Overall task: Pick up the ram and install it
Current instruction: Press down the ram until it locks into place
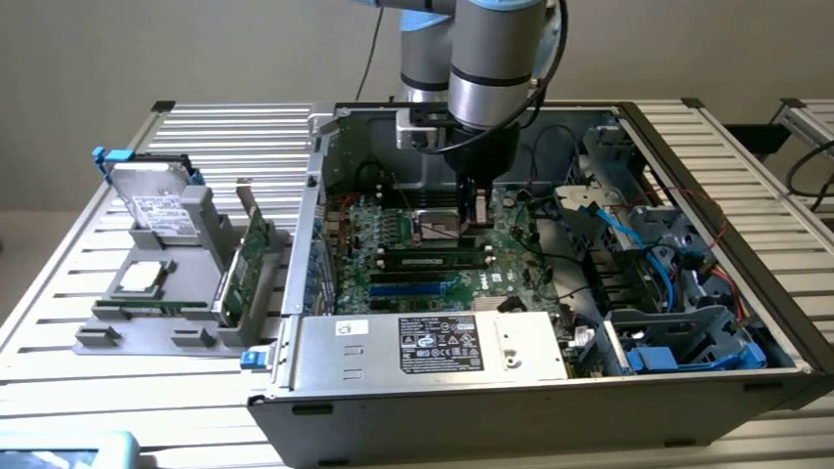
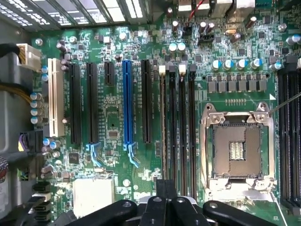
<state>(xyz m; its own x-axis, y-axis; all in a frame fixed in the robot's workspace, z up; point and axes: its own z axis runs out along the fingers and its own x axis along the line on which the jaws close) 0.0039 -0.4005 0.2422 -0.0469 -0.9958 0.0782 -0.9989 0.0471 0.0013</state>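
End effector (image 1: 478,203) shut over motherboard (image 2: 141,117) RAM slots (image 2: 181,136).

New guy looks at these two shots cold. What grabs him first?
Probably the open PC case on the slatted table, with the arm reaching down into it and the gripper, shut, just above the motherboard. In the wrist view the empty CPU socket stands out, beside the dark memory slots and a single blue expansion slot. At the exterior view's left, a grey holder carries a hard drive and other parts.
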